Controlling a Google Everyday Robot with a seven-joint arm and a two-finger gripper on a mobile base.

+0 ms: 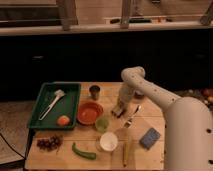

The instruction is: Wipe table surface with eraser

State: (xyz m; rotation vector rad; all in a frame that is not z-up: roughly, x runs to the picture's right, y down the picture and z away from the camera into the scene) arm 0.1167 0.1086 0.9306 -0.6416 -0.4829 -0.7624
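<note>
The table surface (145, 160) is a pale plank tabletop carrying several items. My gripper (120, 109) points down at the middle of the table, just right of the orange bowl. It is shut on the eraser (118, 113), a small dark block at its fingertips that rests on or just above the wood. My white arm (150, 92) reaches in from the right and bends down over the table's back half.
A green tray (72, 92) at the left holds a utensil and an orange fruit (63, 120). Around the gripper are an orange bowl (90, 113), a green cup (102, 123), a dark cup (95, 91) and a fork (132, 117). In front lie a white bowl (108, 141), a blue pad (150, 138), a green vegetable (83, 151) and grapes (48, 143).
</note>
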